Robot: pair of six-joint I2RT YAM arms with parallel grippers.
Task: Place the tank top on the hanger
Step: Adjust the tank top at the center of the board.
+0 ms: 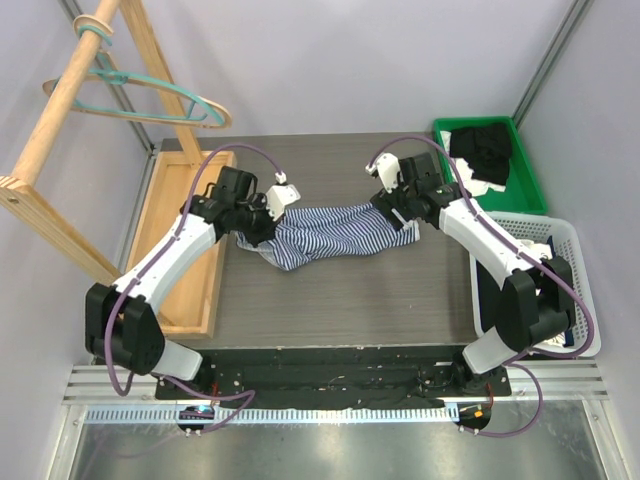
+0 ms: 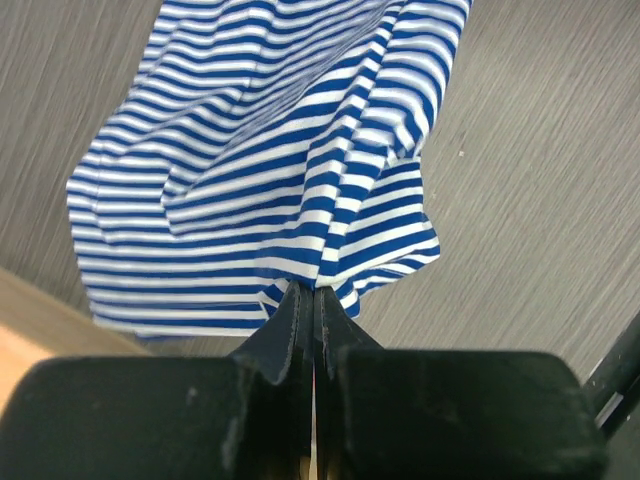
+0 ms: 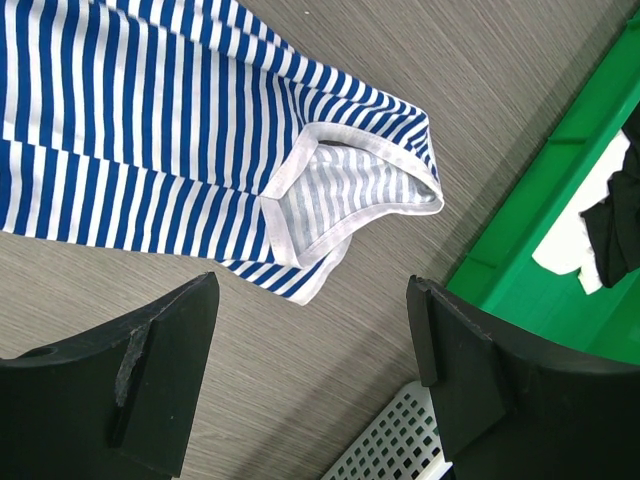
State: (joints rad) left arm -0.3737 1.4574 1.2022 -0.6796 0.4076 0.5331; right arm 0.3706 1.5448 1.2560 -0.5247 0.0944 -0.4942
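Grasping is the step in hand: left jaws are pinched tight on a bunched edge of the tank top (image 1: 325, 235), crumpled on the surface (image 1: 330, 300). Right jaws gape, holding nothing, above its white-trimmed opening; closing there probably comes next, then lifting toward the teal hanger (image 1: 150, 95).

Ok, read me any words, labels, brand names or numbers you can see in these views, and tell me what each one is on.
No text can be read in any view.
The tank top shows only stripes, with no print or tag visible.
The green bin and the white basket show no lettering.
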